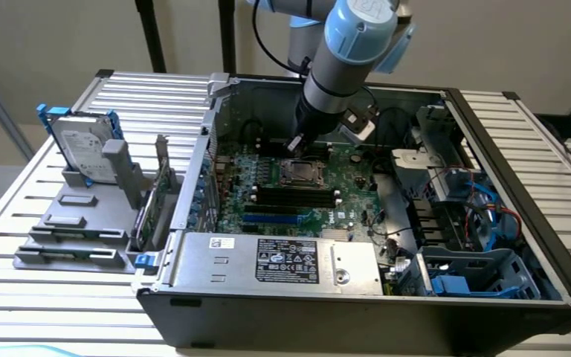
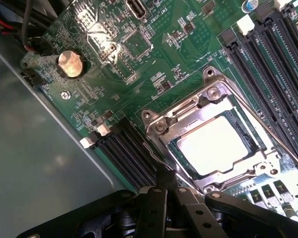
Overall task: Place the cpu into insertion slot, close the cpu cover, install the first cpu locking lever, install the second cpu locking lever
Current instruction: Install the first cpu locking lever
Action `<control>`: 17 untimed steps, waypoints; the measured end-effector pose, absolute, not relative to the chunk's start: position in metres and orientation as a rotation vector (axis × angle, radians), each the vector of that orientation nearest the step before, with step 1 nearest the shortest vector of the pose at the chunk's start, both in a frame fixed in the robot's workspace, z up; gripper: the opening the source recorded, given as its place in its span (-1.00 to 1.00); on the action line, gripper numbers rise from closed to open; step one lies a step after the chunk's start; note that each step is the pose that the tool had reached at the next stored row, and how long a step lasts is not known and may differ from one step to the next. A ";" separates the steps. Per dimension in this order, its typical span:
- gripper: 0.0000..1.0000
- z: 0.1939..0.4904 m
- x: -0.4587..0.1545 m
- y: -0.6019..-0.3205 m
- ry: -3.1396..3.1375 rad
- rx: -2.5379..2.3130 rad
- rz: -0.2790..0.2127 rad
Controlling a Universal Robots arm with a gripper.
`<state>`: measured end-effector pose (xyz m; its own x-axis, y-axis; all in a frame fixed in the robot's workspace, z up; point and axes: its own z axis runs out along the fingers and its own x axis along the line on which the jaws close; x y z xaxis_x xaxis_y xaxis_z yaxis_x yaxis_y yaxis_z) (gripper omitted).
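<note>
In the exterior view, nearest the camera along the lower edge of the open computer case (image 1: 365, 316), lies the silver power supply (image 1: 276, 262) with its black label. To the lower left of the frame, a grey drive bracket (image 1: 77, 238) rests on the ribbed metal worktop (image 1: 27, 297), and behind it a hard drive (image 1: 79, 149) stands upright in a blue-tabbed holder. At the lower right inside the case sits a grey plastic drive cage (image 1: 474, 275).

Farther in, the green circuit board (image 1: 265, 193) fills the middle of the case, with long black memory slots (image 1: 296, 198) across it. Just beyond them, near the frame's centre, is the insertion slot (image 1: 297, 172). In the wrist view the cpu (image 2: 216, 146) lies flat inside the socket, its pale face glaring, and the cpu cover (image 2: 201, 111) lies down around it, framing the chip. A round coin battery (image 2: 70, 63) shows at the upper left of that view.

The claw (image 1: 297, 141) hangs just behind the socket, its fingers (image 2: 164, 181) pressed together with nothing between them, the tip close to the socket's rim. The blue-jointed arm (image 1: 360, 37) rises to the frame's top.
</note>
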<state>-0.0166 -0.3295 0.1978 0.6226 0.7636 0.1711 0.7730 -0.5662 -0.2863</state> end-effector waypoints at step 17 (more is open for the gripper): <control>-0.79 0.197 -0.008 -0.329 -1.236 -2.522 -0.036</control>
<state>-0.0075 -0.3295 0.1966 0.6227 0.7646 0.1660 0.7729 -0.5682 -0.2825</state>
